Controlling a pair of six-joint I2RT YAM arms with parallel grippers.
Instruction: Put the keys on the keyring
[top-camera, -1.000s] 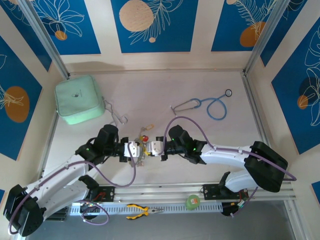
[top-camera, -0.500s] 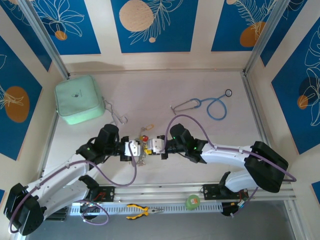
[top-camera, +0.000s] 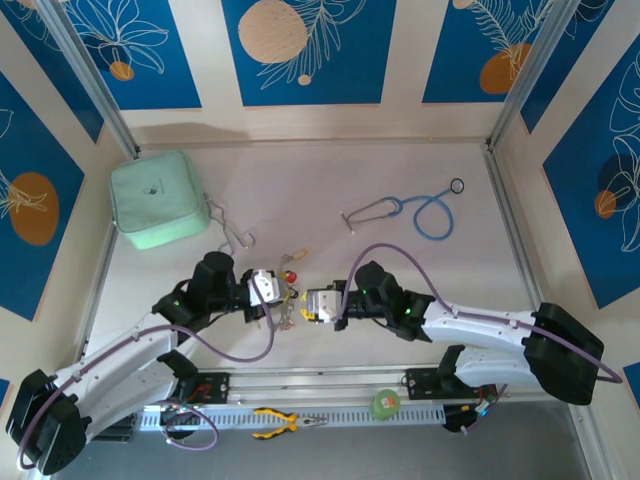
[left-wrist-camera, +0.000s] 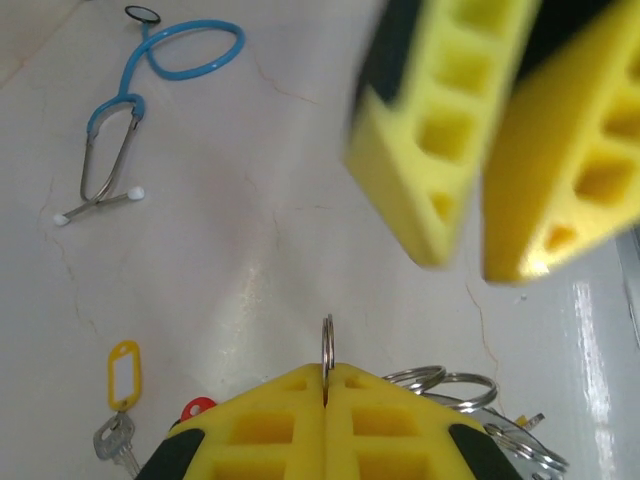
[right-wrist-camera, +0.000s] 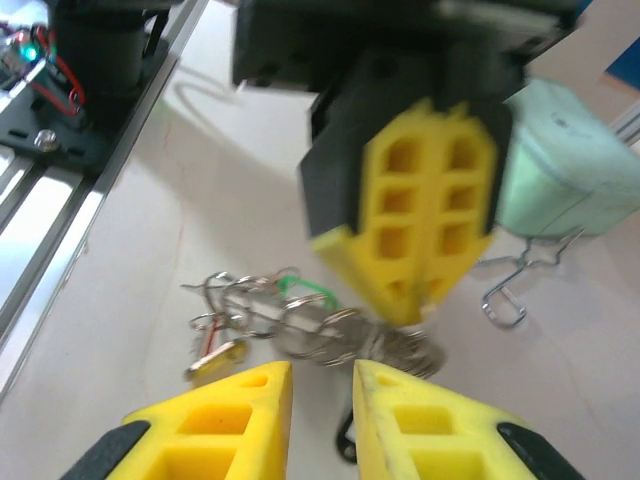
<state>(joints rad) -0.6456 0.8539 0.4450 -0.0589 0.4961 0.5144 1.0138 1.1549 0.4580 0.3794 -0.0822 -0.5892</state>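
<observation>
My left gripper (left-wrist-camera: 327, 373) is shut on the keyring (left-wrist-camera: 327, 345), a thin silvery ring standing on edge between its yellow pads. From it hangs a bunch of rings and keys (right-wrist-camera: 300, 322) with a green tag (right-wrist-camera: 306, 288), just above the table. My right gripper (right-wrist-camera: 322, 378) is open, its yellow fingers facing that bunch from close by with nothing between them. From above, the left gripper (top-camera: 281, 291) and right gripper (top-camera: 306, 303) face each other over the keys (top-camera: 285, 308) with a small gap between their tips. A key with a yellow tag (left-wrist-camera: 123, 372) and a red tag (left-wrist-camera: 198, 408) lie beside them.
A blue stethoscope (top-camera: 422, 211) lies at the back right. Metal forceps (top-camera: 232, 233) and a mint-green pouch (top-camera: 158, 198) are at the back left. Yellow pliers (top-camera: 285, 422) and a green roll (top-camera: 385, 403) rest on the near rail.
My right gripper has opened and drawn back a little toward the near right. The left gripper stays shut on the ring and has shifted slightly up.
</observation>
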